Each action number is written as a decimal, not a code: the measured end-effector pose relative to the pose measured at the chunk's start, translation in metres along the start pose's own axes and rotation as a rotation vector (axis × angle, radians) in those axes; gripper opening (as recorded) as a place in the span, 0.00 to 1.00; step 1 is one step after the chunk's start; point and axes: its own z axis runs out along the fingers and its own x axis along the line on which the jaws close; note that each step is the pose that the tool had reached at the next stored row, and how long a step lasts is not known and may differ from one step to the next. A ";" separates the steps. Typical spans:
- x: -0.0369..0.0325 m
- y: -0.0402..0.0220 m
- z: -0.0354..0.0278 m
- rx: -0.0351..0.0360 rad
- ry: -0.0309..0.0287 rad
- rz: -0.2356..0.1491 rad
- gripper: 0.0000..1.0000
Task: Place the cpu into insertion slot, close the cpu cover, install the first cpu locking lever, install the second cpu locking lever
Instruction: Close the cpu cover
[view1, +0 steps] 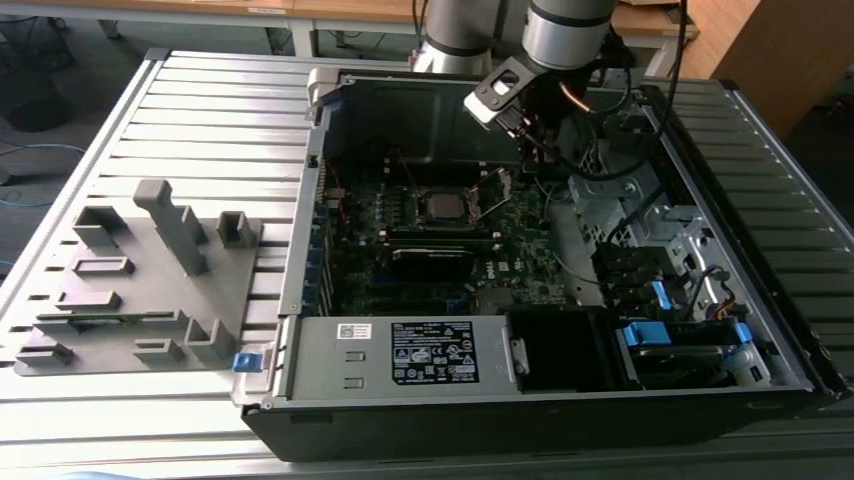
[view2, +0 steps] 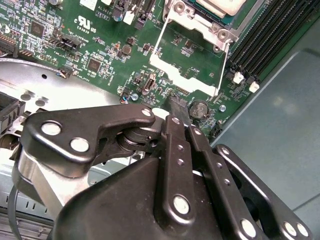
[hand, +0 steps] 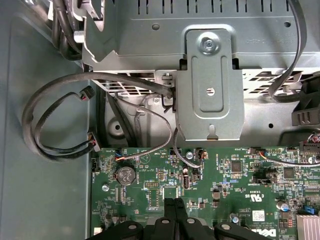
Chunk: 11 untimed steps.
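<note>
The cpu (view1: 441, 205) sits in its socket on the motherboard (hand: 150, 172). The cpu cover (view2: 195, 84) is swung open between the socket and the end effector (view2: 178, 105), whose tips hang just beside the cover's free edge. Its fingers are pressed together, holding nothing, and the arm reaches down into the case (view1: 320, 120) from the exterior view's top, wrist tilted, to the socket's right in that view.

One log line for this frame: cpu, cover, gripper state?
cpu: seated | cpu cover: open, swung off the cpu | gripper: jaws shut, empty, tip by cover's edge, contact unclear
</note>
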 end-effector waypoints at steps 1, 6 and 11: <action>0.0000 0.0000 0.0001 0.0000 0.0000 0.000 0.11; 0.0000 -0.0002 0.0020 0.0000 0.0000 0.000 0.11; -0.0001 -0.0006 0.0081 0.0000 0.0000 0.000 0.11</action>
